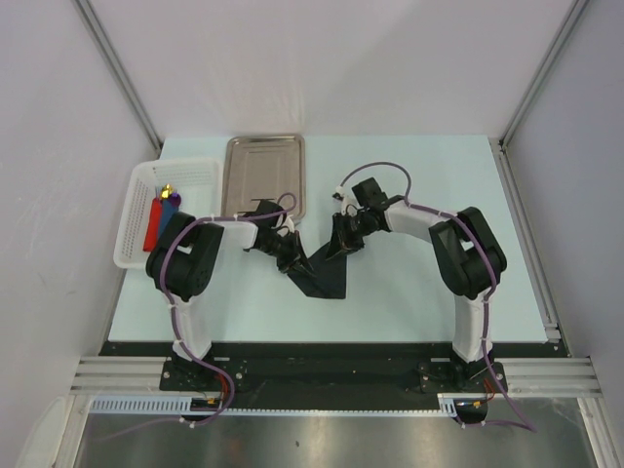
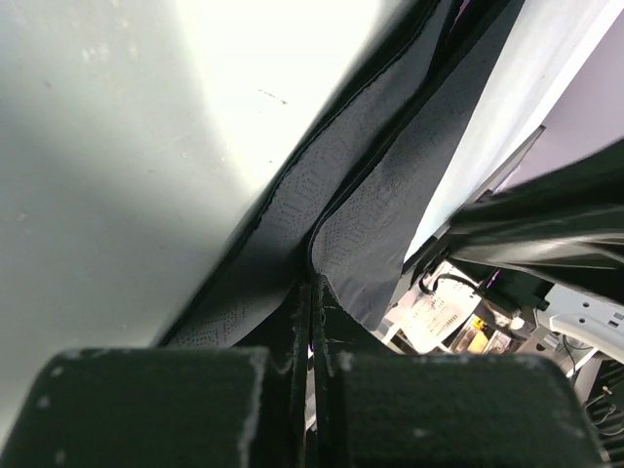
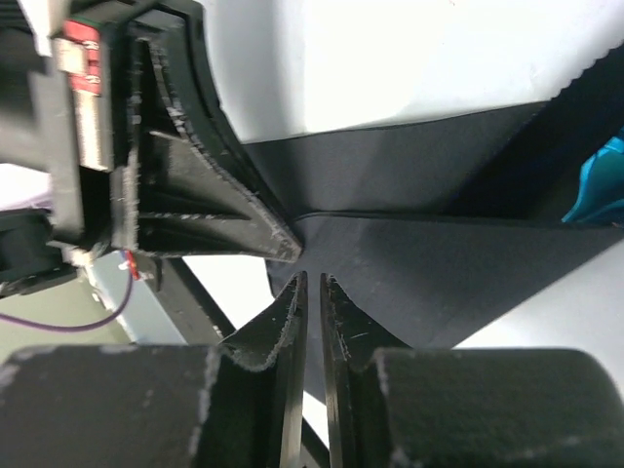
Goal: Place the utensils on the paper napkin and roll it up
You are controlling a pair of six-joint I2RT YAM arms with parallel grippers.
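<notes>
The thin black paper napkin (image 1: 322,271) sits bunched into folds, partly lifted off the pale table (image 1: 409,283) between the two arms; the left jaws are pressed together on one fold of it; the right jaws stand almost together at a neighbouring crease, and I cannot tell whether paper is caught between them. A sliver of what may be the bright blue plastic utensil (image 3: 597,180) peeks from a fold; a sliver of what may be the purple one shows too. Opposing pulls could tear the thin sheet; a lopsided grip could tilt the fold so the utensil slides out; the right jaws may close on nothing, leaving the roll slack.
</notes>
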